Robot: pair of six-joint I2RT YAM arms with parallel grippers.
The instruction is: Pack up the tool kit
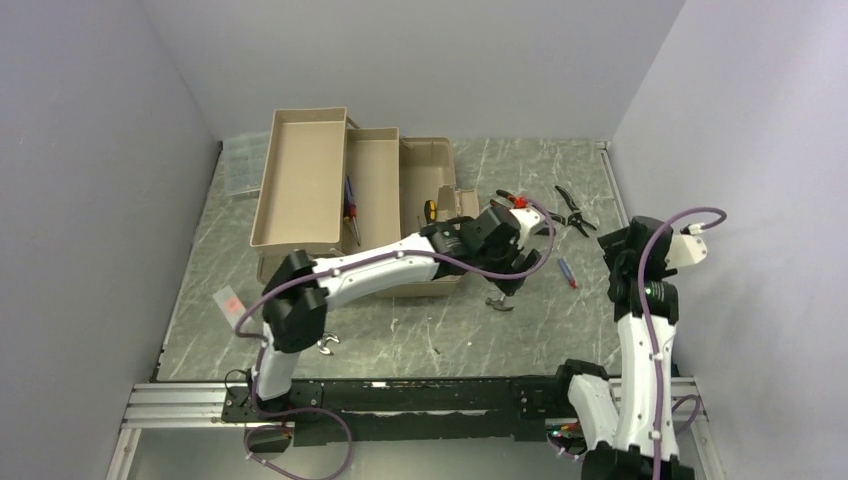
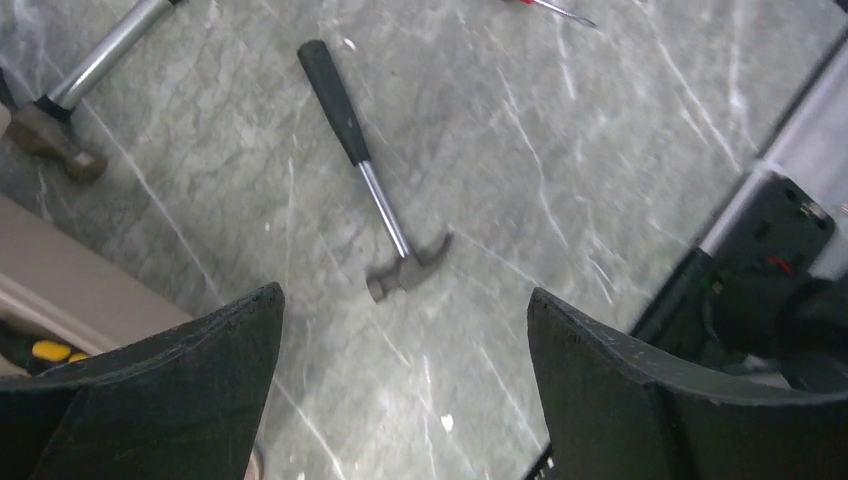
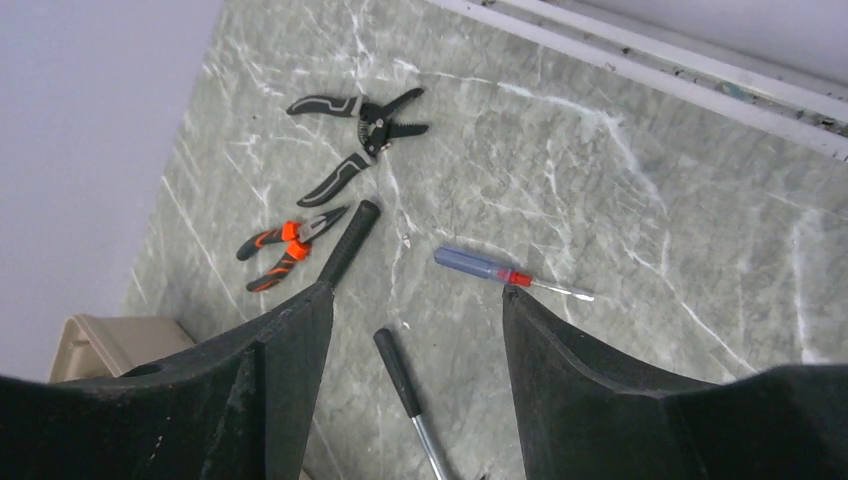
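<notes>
Both the left gripper and right gripper gape empty. If pinched off-centre, the claw hammer, handle toward eleven o'clock, could swing and slip.

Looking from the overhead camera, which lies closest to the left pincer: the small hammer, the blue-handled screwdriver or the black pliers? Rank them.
From the left pincer:
1. small hammer, almost beneath it
2. blue-handled screwdriver, to its right
3. black pliers, farther right and back
</notes>
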